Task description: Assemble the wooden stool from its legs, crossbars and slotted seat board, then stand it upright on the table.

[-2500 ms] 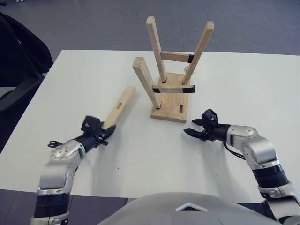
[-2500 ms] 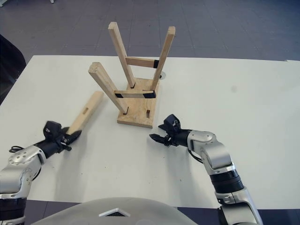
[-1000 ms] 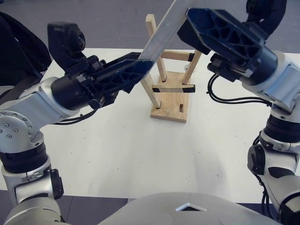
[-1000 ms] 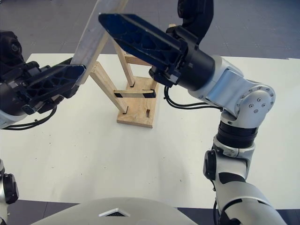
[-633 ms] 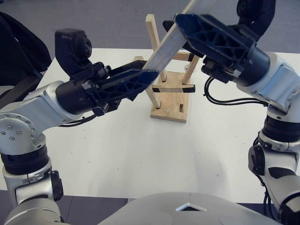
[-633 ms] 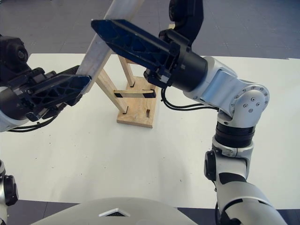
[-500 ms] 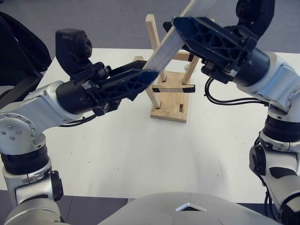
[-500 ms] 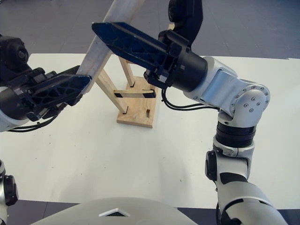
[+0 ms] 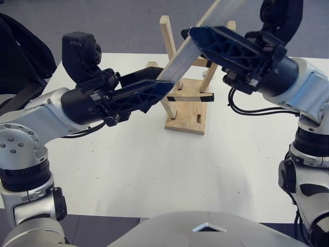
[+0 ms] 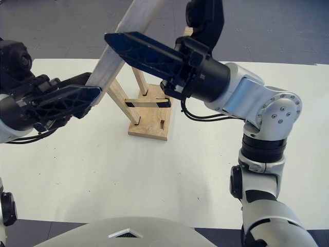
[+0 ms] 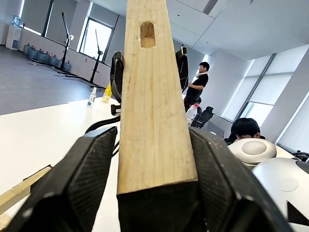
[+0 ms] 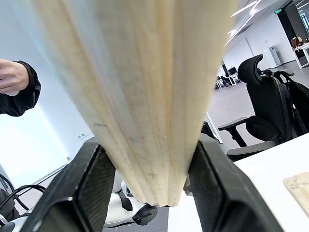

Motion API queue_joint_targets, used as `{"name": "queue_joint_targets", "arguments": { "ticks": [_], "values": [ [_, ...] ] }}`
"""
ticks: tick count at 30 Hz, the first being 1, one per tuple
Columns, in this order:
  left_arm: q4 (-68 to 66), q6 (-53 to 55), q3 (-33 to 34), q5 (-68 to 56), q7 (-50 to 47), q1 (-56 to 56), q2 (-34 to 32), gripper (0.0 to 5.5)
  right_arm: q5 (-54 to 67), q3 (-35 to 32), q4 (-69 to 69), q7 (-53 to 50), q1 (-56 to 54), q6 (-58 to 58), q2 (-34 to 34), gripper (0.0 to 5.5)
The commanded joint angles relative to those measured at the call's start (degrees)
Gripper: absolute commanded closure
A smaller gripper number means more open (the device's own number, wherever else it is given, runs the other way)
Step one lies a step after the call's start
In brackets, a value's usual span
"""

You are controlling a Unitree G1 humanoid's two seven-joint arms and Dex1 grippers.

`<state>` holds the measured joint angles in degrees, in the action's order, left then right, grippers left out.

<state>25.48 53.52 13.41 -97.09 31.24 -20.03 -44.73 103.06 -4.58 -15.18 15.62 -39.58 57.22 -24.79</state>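
The partly built stool stands upside down mid-table: its slotted seat board (image 9: 186, 119) lies flat, three legs (image 9: 167, 36) point up, and a crossbar (image 9: 190, 98) with black-taped ends juts from one of them. The loose fourth leg (image 9: 180, 54) slants in the air in front of it. My left gripper (image 9: 167, 88) is shut on its lower end. My right gripper (image 9: 193, 35) is shut on it higher up. In the left wrist view the leg (image 11: 152, 96) shows a mortise hole (image 11: 147, 34) well beyond the fingers (image 11: 89, 179). The right wrist view has the leg (image 12: 140, 87) clamped between black fingers (image 12: 94, 188).
The white table (image 9: 154, 175) has open surface in front of and on both sides of the stool. A black chair (image 9: 20, 67) stands off the table's left edge. Grey floor lies beyond the far edge.
The loose leg lay on the table 2.5 s ago with both grippers low beside it. Now both hold it aloft, and over the last second it has sunk slightly toward the stool.
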Motion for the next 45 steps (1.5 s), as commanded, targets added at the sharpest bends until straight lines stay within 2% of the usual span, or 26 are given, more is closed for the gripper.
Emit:
{"name": "queue_joint_targets", "arguments": {
  "ticks": [1,3,7,10,13,16,19,22,27,32,38,45],
  "values": [
    [1.22,1.27,0.34,4.54,3.77,2.45,-2.53,2.18,-1.19,-0.25,-0.77,1.29,0.51,-0.36,-1.01,3.4],
    [1.87,2.61,1.28,6.69,7.9,5.42,-4.8,1.93,-2.98,-1.06,-0.71,2.51,1.96,0.28,-2.89,3.43],
    [1.61,3.81,5.45,11.51,17.04,12.4,-9.37,1.93,-8.35,-2.65,-1.97,6.35,5.97,1.34,-7.92,3.44],
    [-0.51,2.85,6.57,15.44,20.77,14.66,-10.12,1.93,-10.85,-3.22,-3.5,8.91,9.13,2.04,-10.91,3.45],
    [-2.42,-2.07,-0.34,28.74,20.39,14.6,-8.58,1.93,-18.83,-3.06,-6.37,15.89,15.37,2.26,-16.22,3.45],
    [-6.37,-11.0,-16.48,51.89,14.83,12.13,-5.47,1.93,-29.93,-1.01,-4.47,24.25,19.44,-2.09,-19.17,3.45],
    [-13.83,-17.35,-28.44,68.79,10.19,8.44,-0.67,1.93,-41.3,2.53,1.74,31.43,19.93,-9.0,-19.19,3.45],
    [-20.74,-20.88,-33.42,77.33,7.03,4.91,5.38,1.93,-53.97,7.93,8.95,37.99,18.77,-18.63,-18.3,3.45],
    [-25.04,-23.84,-33.42,81.38,6.39,2.7,12.2,1.93,-67.78,11.35,22.05,42.49,15.47,-34.9,-11.04,3.45],
    [-25.01,-23.8,-32.13,83.15,7.69,4.61,12.25,1.93,-72.4,10.44,26.94,44.86,13.66,-44.17,-5.41,3.45],
    [-24.59,-23.47,-31.0,84.23,8.93,6.18,12.17,1.93,-77.55,12.78,29.13,49.33,15.73,-49.95,-3.3,3.45],
    [-23.65,-22.78,-29.64,84.77,9.23,7.61,12.66,1.93,-84.07,15.43,40.03,52.93,17.93,-58.47,-1.8,3.45]
  ]
}}
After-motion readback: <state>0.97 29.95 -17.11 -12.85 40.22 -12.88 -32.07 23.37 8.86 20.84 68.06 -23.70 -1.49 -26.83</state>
